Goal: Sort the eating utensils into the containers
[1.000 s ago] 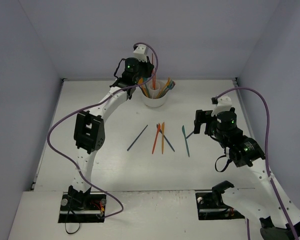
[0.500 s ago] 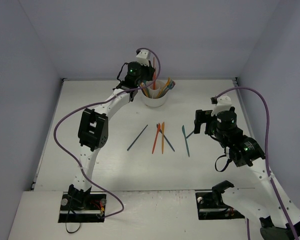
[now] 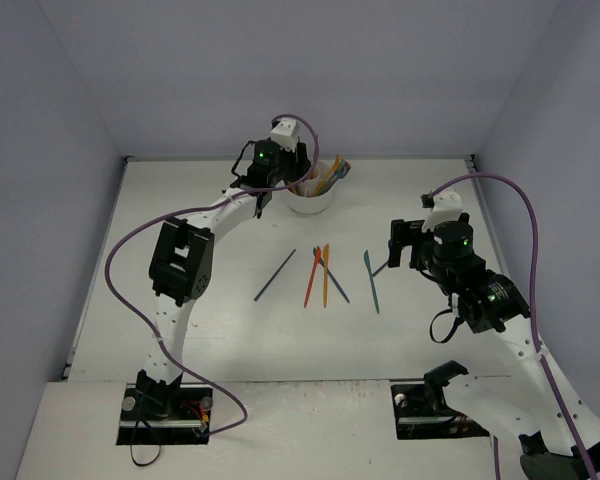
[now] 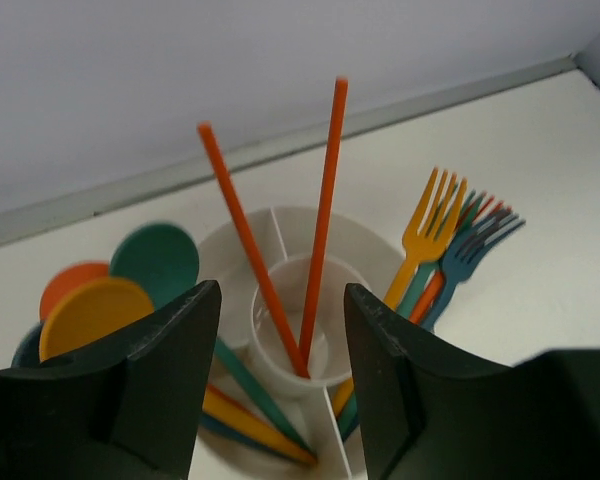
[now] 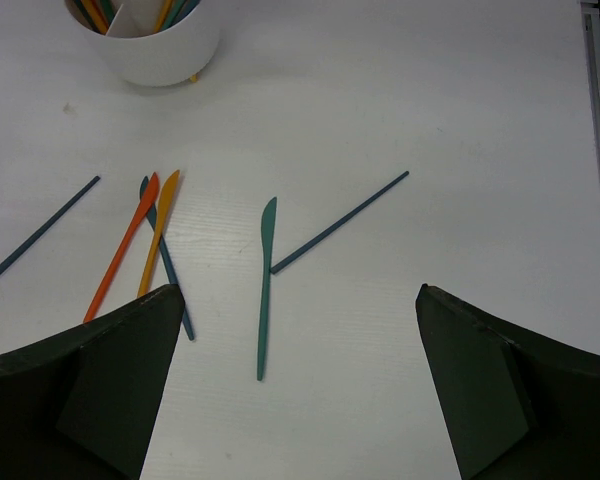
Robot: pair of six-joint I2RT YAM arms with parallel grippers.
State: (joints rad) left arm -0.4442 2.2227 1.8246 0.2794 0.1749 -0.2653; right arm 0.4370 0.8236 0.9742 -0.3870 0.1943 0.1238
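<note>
My left gripper (image 4: pixel 280 385) hangs open just above the white cup (image 4: pixel 365 245), and nothing is between its fingers. Two orange sticks (image 4: pixel 323 200) stand loose in the cup's round centre compartment. Spoons (image 4: pixel 155 260) fill the left compartment and forks (image 4: pixel 435 225) the right one. In the top view the cup (image 3: pixel 310 203) sits at the back, with my left gripper (image 3: pixel 283 178) at its left rim. On the table lie a teal knife (image 5: pixel 265 285), a dark blue stick (image 5: pixel 340 222), and orange (image 5: pixel 122 245) and yellow (image 5: pixel 158 232) knives. My right gripper (image 5: pixel 300 390) is open above the teal knife.
Another dark blue stick (image 3: pixel 274 275) lies left of the knives, and a dark blue utensil (image 5: pixel 172 285) lies under the orange and yellow pair. Grey walls enclose the table at the back and both sides.
My left gripper came down over the cup with an orange stick and opened; the stick now stands in the centre compartment. The right arm has not moved.
</note>
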